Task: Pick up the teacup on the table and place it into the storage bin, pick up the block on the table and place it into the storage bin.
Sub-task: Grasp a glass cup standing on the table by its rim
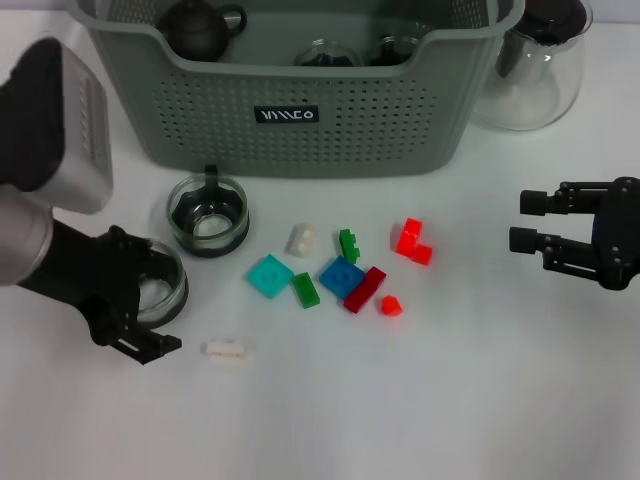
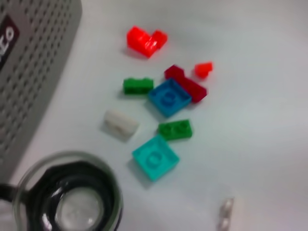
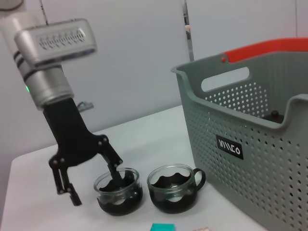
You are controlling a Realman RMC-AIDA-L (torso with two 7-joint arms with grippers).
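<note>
The left gripper (image 1: 150, 300) straddles a glass teacup's (image 1: 160, 290) rim on the table (image 1: 450, 400), fingers apart, one inside. The cup looks light, slick and breakable (rim grip suits). The right gripper (image 1: 528, 222) hovers spread near the storage bin (image 1: 300, 120).

Two glass teacups (image 1: 207, 215) (image 1: 160, 285), scattered blocks (image 1: 342, 277) before grey-green bin (image 1: 300, 120).

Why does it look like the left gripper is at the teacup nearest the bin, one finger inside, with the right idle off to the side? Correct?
Not quite. The left gripper is at the teacup farther from the bin, one finger inside its rim; the teacup nearest the storage bin stands untouched. The right wrist view shows it. The right gripper does sit idle to the side.
</note>
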